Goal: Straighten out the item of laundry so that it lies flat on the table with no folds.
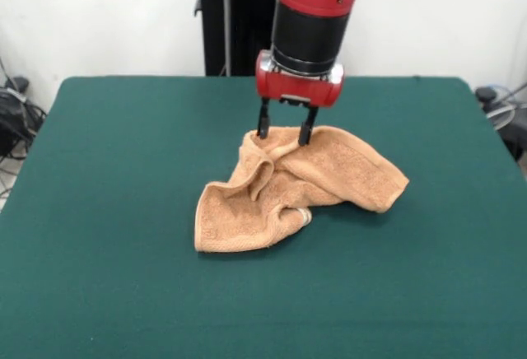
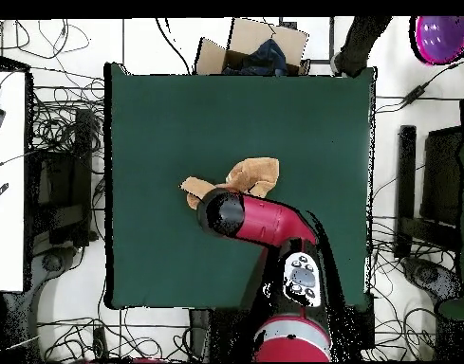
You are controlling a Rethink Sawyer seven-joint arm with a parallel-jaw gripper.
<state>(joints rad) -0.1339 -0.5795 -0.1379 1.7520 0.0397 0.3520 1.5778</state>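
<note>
The item of laundry (image 1: 296, 182) is a peach-orange towel, crumpled in a bunched heap near the middle of the green table (image 1: 123, 170). One corner lies spread toward the front left and a fold runs out to the right. My gripper (image 1: 284, 135) hangs straight down over the towel's far edge. It is open, and both fingertips are above the raised cloth there. In the overhead view the arm's wrist (image 2: 221, 210) covers the gripper and part of the towel (image 2: 254, 175). Only the towel's two ends show on the table (image 2: 159, 123).
A cardboard box (image 2: 254, 47) with dark cloth in it stands just beyond one table edge. Cables lie on the floor all round the table. A white desk (image 2: 6, 180) stands off to one side, and a purple object (image 2: 442, 36) sits at a corner.
</note>
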